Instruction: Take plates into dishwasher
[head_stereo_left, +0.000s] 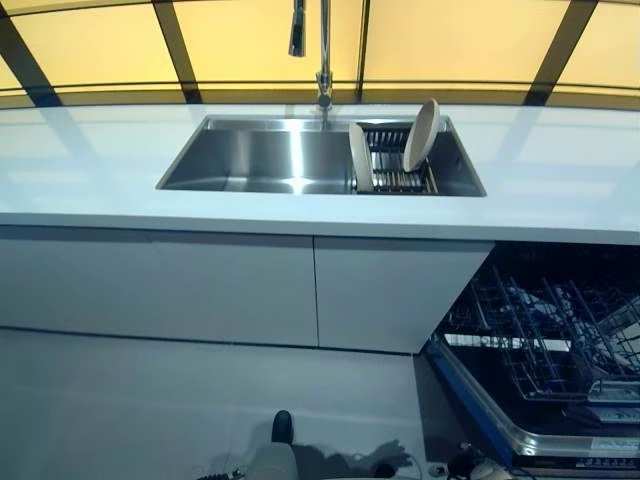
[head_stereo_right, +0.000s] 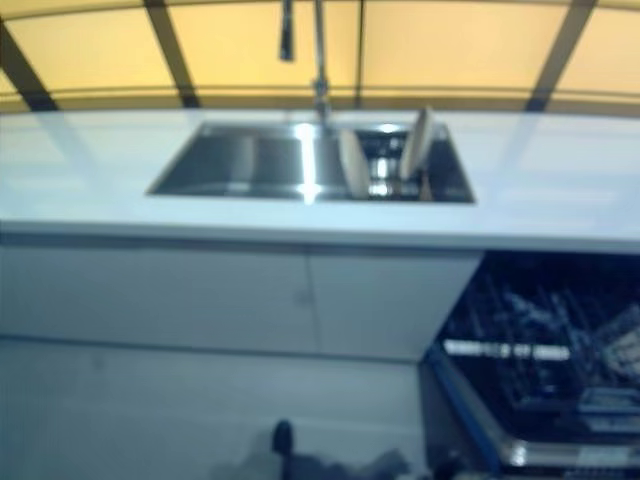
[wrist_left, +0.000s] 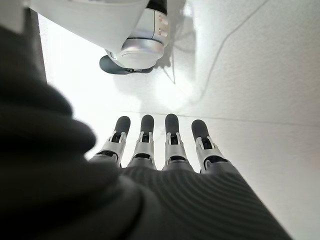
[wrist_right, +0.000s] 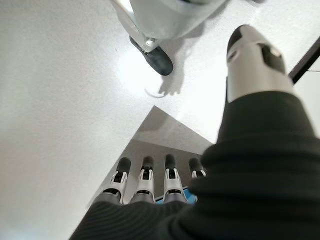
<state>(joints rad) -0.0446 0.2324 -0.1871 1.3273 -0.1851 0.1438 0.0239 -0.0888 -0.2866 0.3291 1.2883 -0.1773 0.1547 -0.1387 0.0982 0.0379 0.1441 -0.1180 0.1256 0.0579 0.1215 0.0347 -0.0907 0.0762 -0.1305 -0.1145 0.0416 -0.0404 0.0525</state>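
Nothing has been picked up yet, so this looks like the very start. 2 plates (head_stereo_left: 421, 134) are stood on edge in the rack (head_stereo_left: 398, 172) at the right end of the sink (head_stereo_left: 250, 160), and the dishwasher (head_stereo_left: 540, 350) is pulled open low on the right. The left hand (wrist_left: 165, 145) and right hand (wrist_right: 145, 182) are hung down, fingers straight, empty. A reach up to a plate is probably needed next.
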